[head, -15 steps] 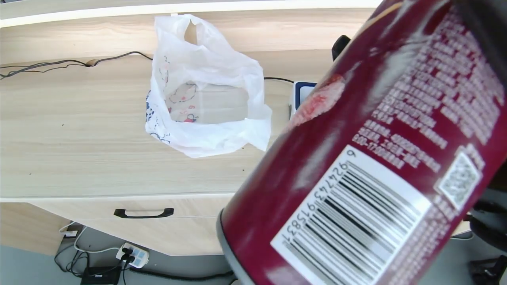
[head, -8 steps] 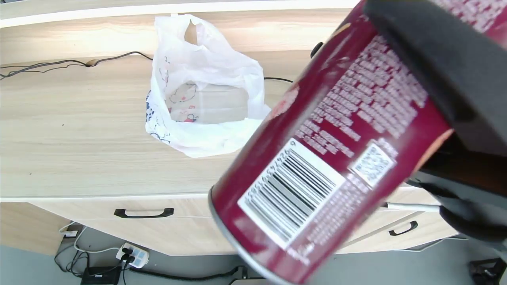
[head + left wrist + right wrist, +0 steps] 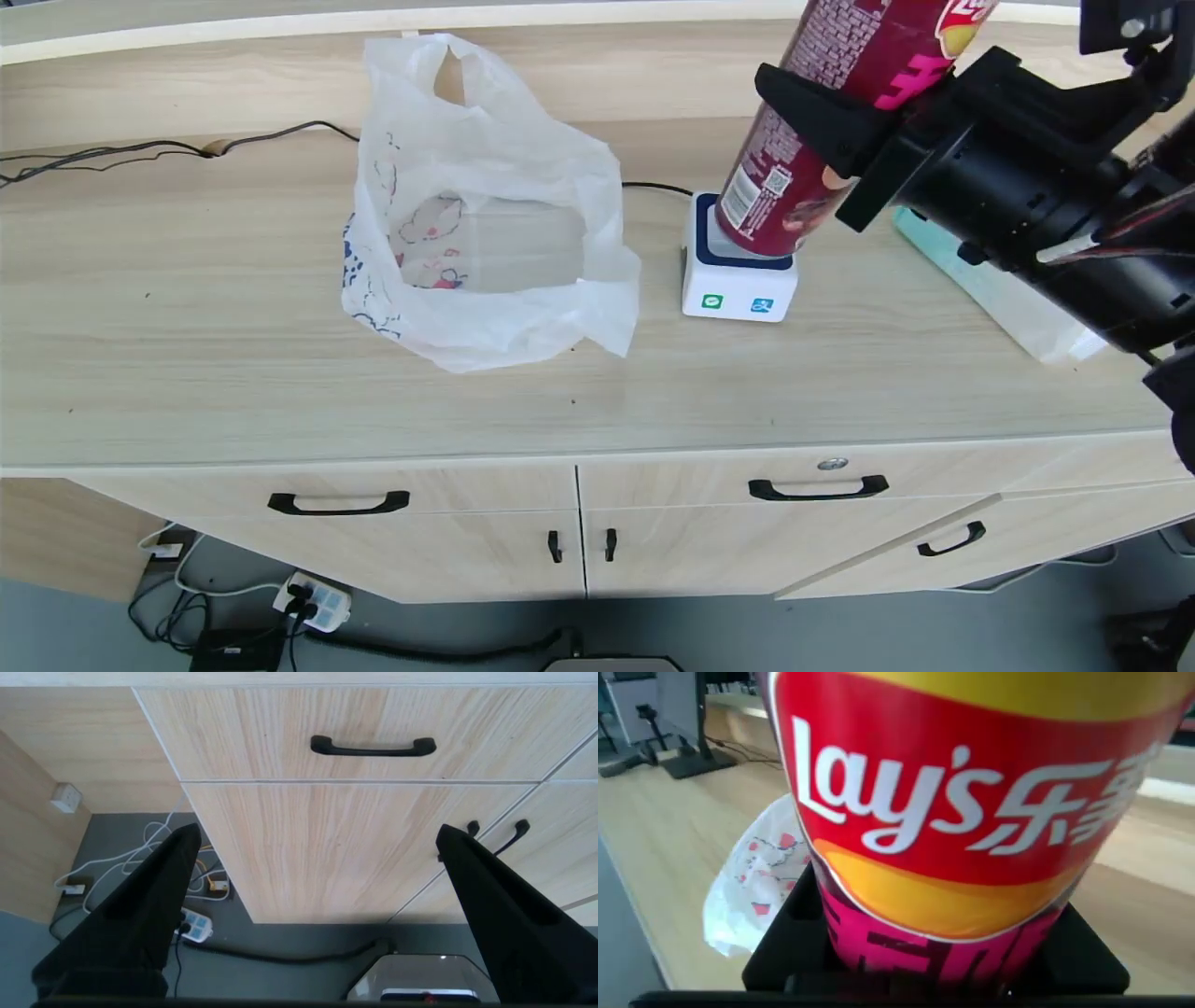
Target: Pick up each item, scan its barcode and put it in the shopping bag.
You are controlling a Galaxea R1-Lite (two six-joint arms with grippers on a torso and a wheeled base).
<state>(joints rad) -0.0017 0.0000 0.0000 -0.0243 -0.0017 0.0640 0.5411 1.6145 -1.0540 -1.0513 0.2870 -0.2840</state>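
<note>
The left pincer (image 3: 318, 835) hangs spread and empty. On the table (image 3: 187, 373) the white shopping bag (image 3: 485, 215) gapes, with the scanner (image 3: 738, 280) at its three o'clock. The right pincer (image 3: 840, 126) pinches the maroon chip can (image 3: 794, 159) just above the scanner, its top leaning toward one o'clock. Its barcode (image 3: 744, 199) faces sideways, so I'd roll it slowly down toward the scanner.

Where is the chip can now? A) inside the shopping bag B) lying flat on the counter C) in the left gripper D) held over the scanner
D: the right gripper clamps the chip can, with its lower end over the white scanner, apart from the shopping bag.
</note>
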